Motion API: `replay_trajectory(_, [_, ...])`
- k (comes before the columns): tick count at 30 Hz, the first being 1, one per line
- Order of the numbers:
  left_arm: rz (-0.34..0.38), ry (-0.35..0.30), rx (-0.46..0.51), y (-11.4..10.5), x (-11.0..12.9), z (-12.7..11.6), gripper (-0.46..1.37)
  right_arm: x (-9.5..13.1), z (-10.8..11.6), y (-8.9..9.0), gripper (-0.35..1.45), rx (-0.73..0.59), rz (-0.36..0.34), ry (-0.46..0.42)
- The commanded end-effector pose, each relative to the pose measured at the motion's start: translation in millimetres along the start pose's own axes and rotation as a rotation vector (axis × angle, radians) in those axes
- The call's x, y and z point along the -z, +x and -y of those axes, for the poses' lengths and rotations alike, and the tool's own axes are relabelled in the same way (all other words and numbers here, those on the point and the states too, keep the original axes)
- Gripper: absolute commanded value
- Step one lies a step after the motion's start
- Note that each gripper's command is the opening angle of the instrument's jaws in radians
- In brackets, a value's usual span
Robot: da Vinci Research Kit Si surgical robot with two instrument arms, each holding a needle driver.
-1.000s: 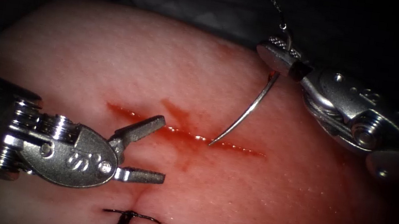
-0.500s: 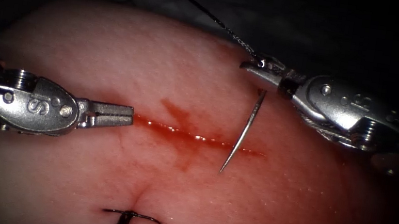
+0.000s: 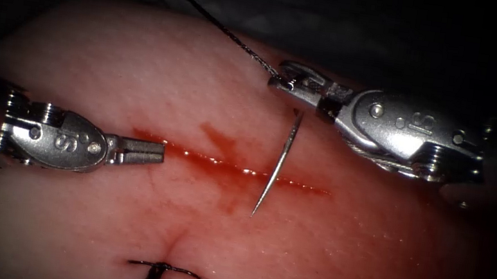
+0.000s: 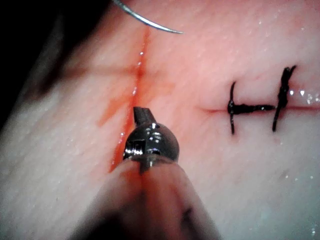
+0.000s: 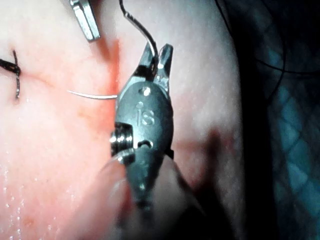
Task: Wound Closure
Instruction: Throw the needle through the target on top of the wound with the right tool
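Steel jaws of the right tool [image 3: 289, 79] clamp the curved needle [image 3: 277, 163] at its thread end, the body hanging free above the tissue [image 3: 108, 74] with its point just past the near edge of the cut [image 3: 225, 165], not in the flesh. Over the last second that tool has slid leftward along the far side of the cut, swinging the needle from a slant to nearly upright and trailing the thread [image 3: 219, 25] off the far edge, while the left tool [image 3: 152, 152] has closed its jaws on nothing and pulled back to the cut's left end. Open tissue lies between the two tools, and the finished stitch [image 3: 162, 269] sits well clear at the near edge.
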Motion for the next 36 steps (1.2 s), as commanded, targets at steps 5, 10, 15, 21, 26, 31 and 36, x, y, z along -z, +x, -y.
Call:
replay_trajectory(5, [0.036, -0.012, -0.003, -0.5, -0.5, -0.3, -0.35, -1.6, 0.0, -0.2, -0.35, 0.107, -0.028, -0.001])
replay_trajectory(10, [0.062, -0.018, -0.012, -1.2, -1.0, -0.6, -0.35, -3.3, 0.4, -0.5, -0.35, 0.179, -0.071, 0.018])
replay_trajectory(15, [0.135, -0.006, -0.026, -2.3, -1.8, -1.0, -0.35, -4.9, 0.8, -1.1, -0.35, 0.240, -0.114, 0.029])
replay_trajectory(21, [0.181, -0.002, -0.022, -3.3, -2.6, -1.3, -0.35, -6.8, 0.9, -1.7, -0.35, 0.338, -0.178, 0.037])
replay_trajectory(26, [0.210, -0.004, -0.014, -4.6, -3.5, -1.5, -0.35, -8.4, 0.9, -2.3, -0.35, 0.393, -0.208, 0.044])
replay_trajectory(31, [0.246, -0.007, -0.006, -6.3, -4.4, -1.3, -0.35, -9.3, 1.0, -2.6, -0.35, 0.448, -0.247, 0.036])
replay_trajectory(36, [0.266, -0.006, 0.002, -7.6, -5.2, -1.2, -0.35, -9.6, 0.9, -2.6, -0.35, 0.519, -0.258, 0.029])
